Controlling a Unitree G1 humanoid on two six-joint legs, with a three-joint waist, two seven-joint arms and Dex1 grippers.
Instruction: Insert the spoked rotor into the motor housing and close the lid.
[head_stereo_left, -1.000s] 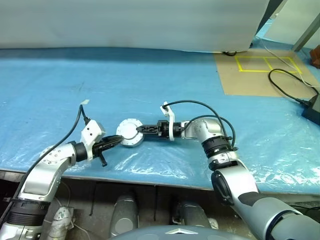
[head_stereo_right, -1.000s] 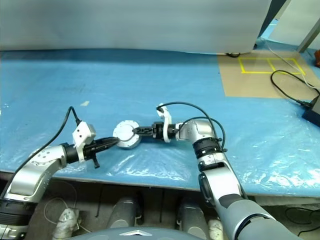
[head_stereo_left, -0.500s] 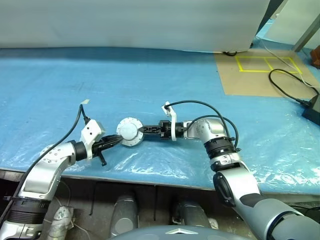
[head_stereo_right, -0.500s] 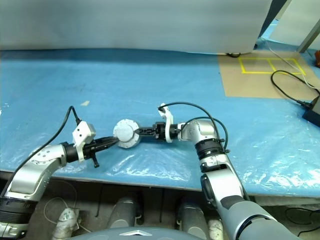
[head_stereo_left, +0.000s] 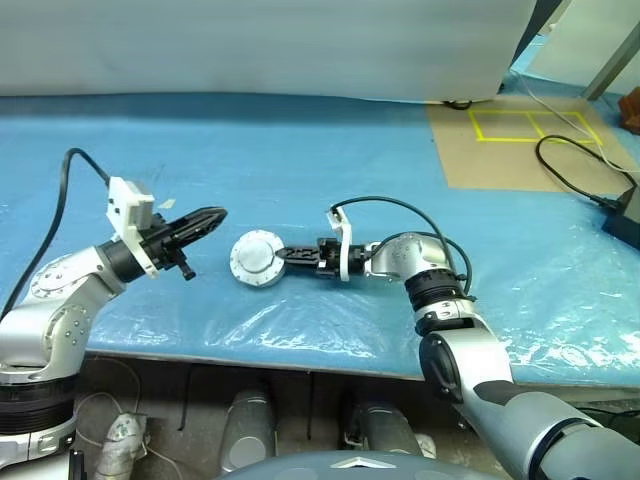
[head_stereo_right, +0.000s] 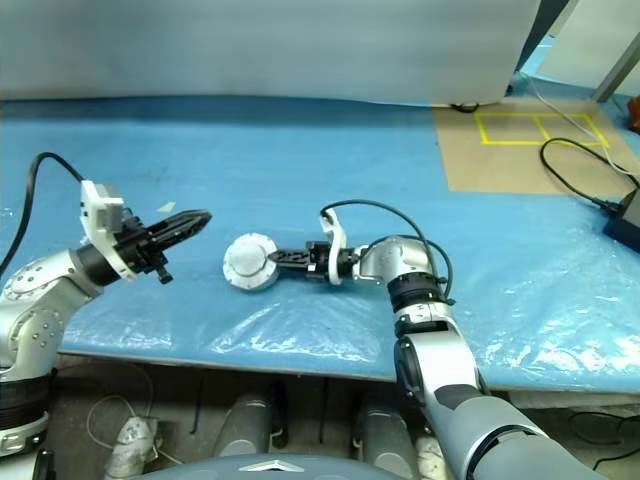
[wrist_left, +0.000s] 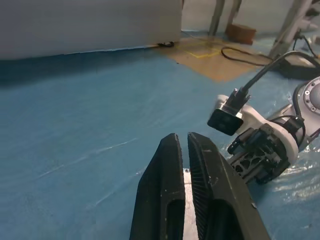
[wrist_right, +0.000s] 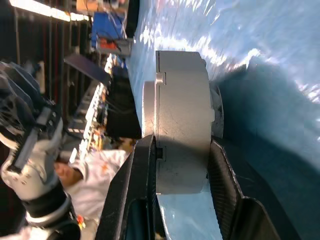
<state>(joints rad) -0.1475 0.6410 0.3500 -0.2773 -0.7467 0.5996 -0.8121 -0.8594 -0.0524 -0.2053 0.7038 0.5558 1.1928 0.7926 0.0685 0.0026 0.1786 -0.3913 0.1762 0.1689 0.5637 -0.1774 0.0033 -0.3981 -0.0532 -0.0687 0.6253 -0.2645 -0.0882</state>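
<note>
The motor housing (head_stereo_left: 257, 259) is a closed round silver puck just above the blue sheet, tilted with a plain grey face towards the head camera. I cannot tell the lid from the body there. My right gripper (head_stereo_left: 281, 255) reaches in level from the right and is shut on its rim. In the right wrist view the puck (wrist_right: 180, 125) sits edge-on between both fingers (wrist_right: 142, 180). My left gripper (head_stereo_left: 208, 216) hangs raised to the left of the housing, apart from it, shut and empty; its fingers (wrist_left: 167, 165) have a narrow gap between them. The spoked rotor is out of view.
A brown board (head_stereo_left: 500, 150) with yellow tape lies at the back right, with a black cable (head_stereo_left: 570, 175) running to a dark box (head_stereo_left: 625, 220) at the right edge. A white panel (head_stereo_left: 260, 45) closes the back. A person in white (wrist_right: 92, 175) shows beyond the puck.
My left gripper has lifted off the table and drawn back to the left, away from the housing. The right gripper kept its place, and the housing in it has rolled a little.
</note>
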